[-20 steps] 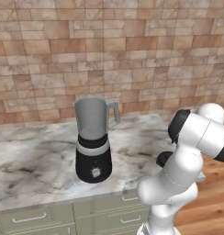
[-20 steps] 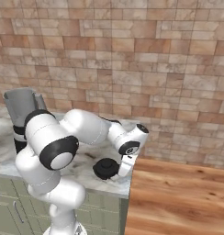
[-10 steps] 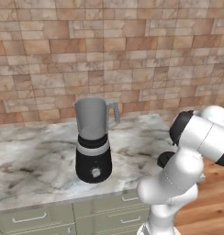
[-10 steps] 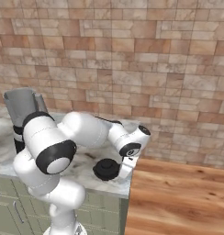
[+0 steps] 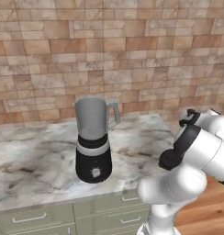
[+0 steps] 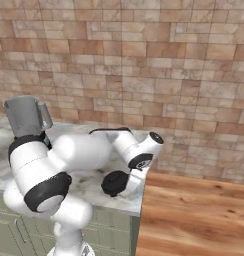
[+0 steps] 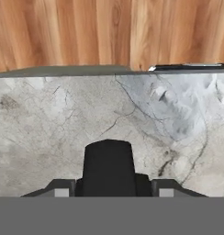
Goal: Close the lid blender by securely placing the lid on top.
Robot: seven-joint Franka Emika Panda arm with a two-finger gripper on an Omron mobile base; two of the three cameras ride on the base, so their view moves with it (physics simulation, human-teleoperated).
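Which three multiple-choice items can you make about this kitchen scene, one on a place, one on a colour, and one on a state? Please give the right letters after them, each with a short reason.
1. Where is the lid?
A. On top of the jar
B. At the counter's corner, near the wooden floor
C. On the floor

2. What colour is the base of the blender?
A. Black
B. Red
C. White

3. In what state is the gripper?
A. Wide open above the jar
B. Shut on the lid
C. Shut on the jar's handle

Answers:
1 B: the right base view shows the black disc low on the marble counter, by its edge next to the floor.
2 A: the left base view shows a black base under a silver band.
3 B: in the hand view a black piece sits clamped between the finger tips, over the marble.
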